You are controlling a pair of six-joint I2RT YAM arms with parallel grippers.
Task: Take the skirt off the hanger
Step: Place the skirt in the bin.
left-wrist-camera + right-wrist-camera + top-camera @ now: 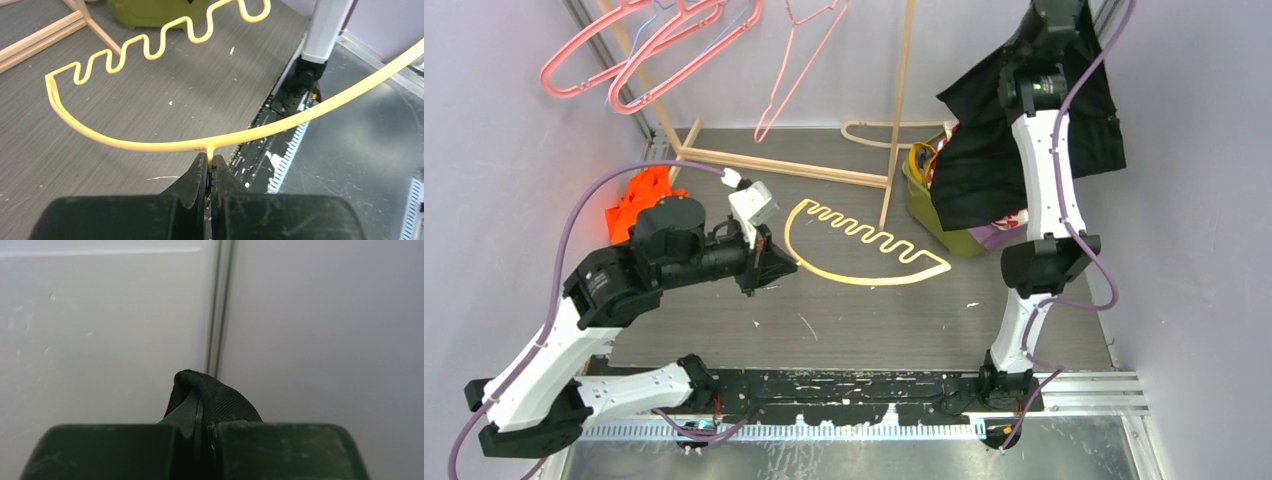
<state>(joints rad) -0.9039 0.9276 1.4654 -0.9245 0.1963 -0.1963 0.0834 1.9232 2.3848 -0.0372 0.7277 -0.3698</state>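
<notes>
Fabric of the black skirt point(225, 402) is pinched between the closed jaws of the right gripper point(200, 415), which is raised high at 1 o'clock in the top view, close to the pale wall point(100, 315). From that grip the skirt is draped down beneath the right arm's upper links, held clear of the table point(874, 320) and well apart from the yellow hanger point(150, 146). The hanger's short stem is clamped by the left gripper point(210, 161), whose jaws are drawn tight on it. Its bare curved bar and wavy rail are spread toward 12 o'clock in the left wrist view, over the grey table surface; whether the hanger is resting on it cannot be told. An olive-green bin point(934, 215) is seen at 2 o'clock from the hanger, partly hidden behind the skirt. A wooden rack point(897, 110) is stood at 12 o'clock, pink hangers point(649, 50) are hung at 11 o'clock, and an orange object point(639, 200) is lodged at 9 o'clock, behind the left arm.
</notes>
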